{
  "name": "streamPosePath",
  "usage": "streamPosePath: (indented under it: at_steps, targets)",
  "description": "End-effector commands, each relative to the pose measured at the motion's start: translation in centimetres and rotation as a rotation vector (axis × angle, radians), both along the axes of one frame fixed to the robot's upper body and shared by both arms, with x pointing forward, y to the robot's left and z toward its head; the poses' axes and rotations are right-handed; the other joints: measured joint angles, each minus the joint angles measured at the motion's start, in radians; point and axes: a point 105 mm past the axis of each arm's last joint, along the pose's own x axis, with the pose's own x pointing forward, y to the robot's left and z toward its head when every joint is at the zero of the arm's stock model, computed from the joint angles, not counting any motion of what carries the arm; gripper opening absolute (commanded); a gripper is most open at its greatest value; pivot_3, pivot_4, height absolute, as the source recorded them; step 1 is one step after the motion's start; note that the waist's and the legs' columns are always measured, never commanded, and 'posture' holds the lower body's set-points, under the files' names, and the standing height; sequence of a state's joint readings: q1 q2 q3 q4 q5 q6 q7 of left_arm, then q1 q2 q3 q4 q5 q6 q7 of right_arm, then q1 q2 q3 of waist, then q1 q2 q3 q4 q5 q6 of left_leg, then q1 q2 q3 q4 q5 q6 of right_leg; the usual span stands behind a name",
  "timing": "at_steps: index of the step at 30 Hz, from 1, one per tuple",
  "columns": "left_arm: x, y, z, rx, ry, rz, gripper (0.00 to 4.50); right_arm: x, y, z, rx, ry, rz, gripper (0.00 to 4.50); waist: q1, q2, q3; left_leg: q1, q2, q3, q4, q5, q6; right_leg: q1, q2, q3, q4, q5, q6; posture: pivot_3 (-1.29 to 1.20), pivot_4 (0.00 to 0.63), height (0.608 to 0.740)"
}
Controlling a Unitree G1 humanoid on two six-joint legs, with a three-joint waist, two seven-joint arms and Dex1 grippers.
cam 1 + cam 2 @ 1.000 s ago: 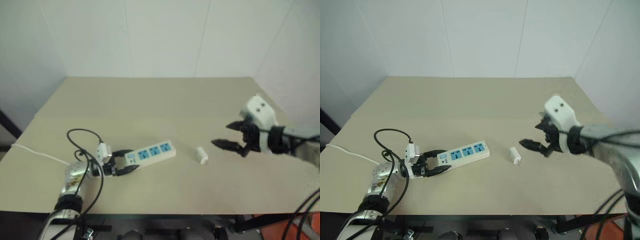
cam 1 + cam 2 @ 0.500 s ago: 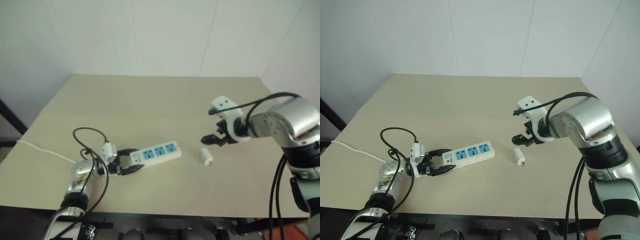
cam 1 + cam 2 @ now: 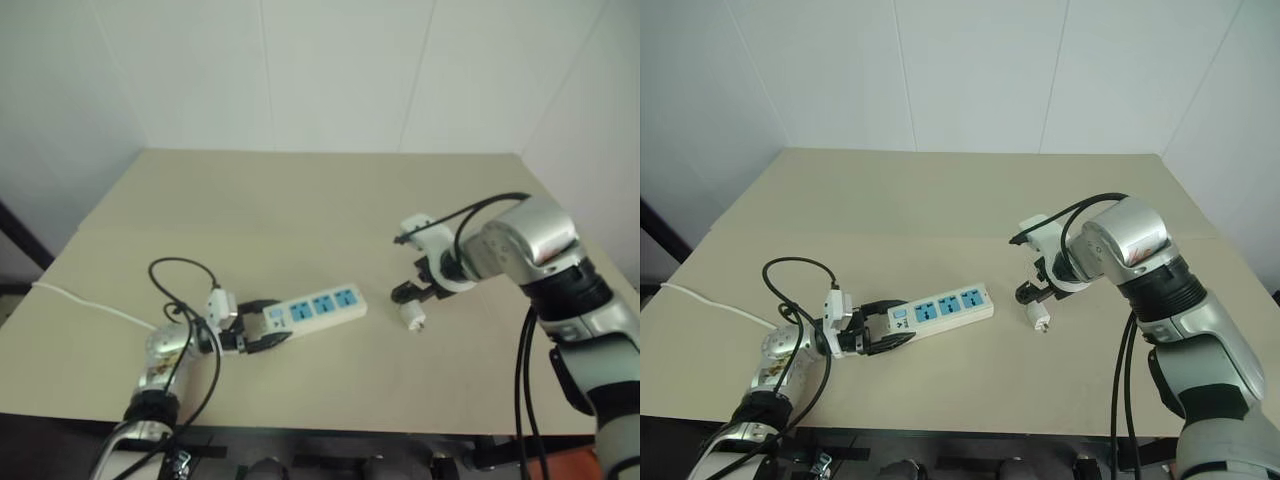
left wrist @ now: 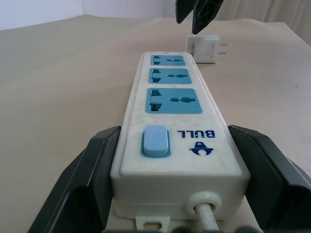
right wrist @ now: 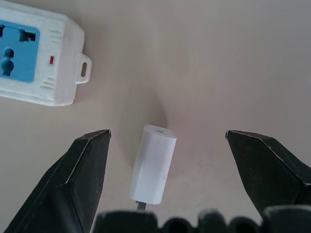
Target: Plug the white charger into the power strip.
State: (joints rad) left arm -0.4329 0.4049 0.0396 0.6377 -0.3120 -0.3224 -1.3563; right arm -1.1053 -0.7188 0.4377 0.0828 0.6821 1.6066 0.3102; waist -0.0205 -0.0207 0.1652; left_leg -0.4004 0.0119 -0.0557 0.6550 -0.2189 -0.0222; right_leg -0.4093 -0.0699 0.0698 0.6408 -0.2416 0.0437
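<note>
One white charger [image 5: 152, 164], one power strip [image 4: 175, 131], three sockets.

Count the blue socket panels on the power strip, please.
3. They sit in one row along the power strip: one beside the switch, one in the middle, one at the far end, nearest the white charger. None looks hidden.

The power strip [image 3: 940, 307] is a long white bar lying flat on the bench [image 3: 940, 200], with three blue socket panels facing up, a pale blue switch at its cord end and a thin white cord. The white charger [image 3: 1040, 316], a small rounded white block, lies on its side near the strip's far end, apart from it, its metal prongs sticking out level.
</note>
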Motion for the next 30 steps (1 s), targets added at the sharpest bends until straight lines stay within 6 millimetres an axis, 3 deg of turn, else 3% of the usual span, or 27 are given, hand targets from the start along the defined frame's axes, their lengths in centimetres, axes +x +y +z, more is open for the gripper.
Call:
streamPosePath:
  at_steps: [1,22,30]
  targets:
    - [-1.2,-0.8,-2.0,0.035,0.075,-0.045,3.26,0.0,0.6,0.4,0.019,-0.007,0.012,4.5,-0.001,0.0,0.0,0.0,0.0,0.0,0.0,0.0,0.0,0.0,0.0,0.0,0.0,0.0,0.0,0.0,0.15,0.74]
    - [-2.3,-0.6,-2.5,0.03,0.082,-0.013,3.26,-0.1,0.5,-1.7,0.023,0.082,-0.02,4.5,-0.014,0.001,-0.001,0.0,0.0,0.0,0.0,0.0,0.0,0.0,0.0,0.0,0.0,0.0,0.0,0.0,0.15,0.74]
    - [-2.6,-0.3,-2.7,0.039,0.084,-0.001,3.26,-0.1,0.7,-2.8,0.025,0.119,-0.024,1.84,-0.02,0.001,-0.001,0.0,0.0,0.0,0.0,0.0,0.0,0.0,0.0,0.0,0.0,0.0,0.0,0.0,0.15,0.74]
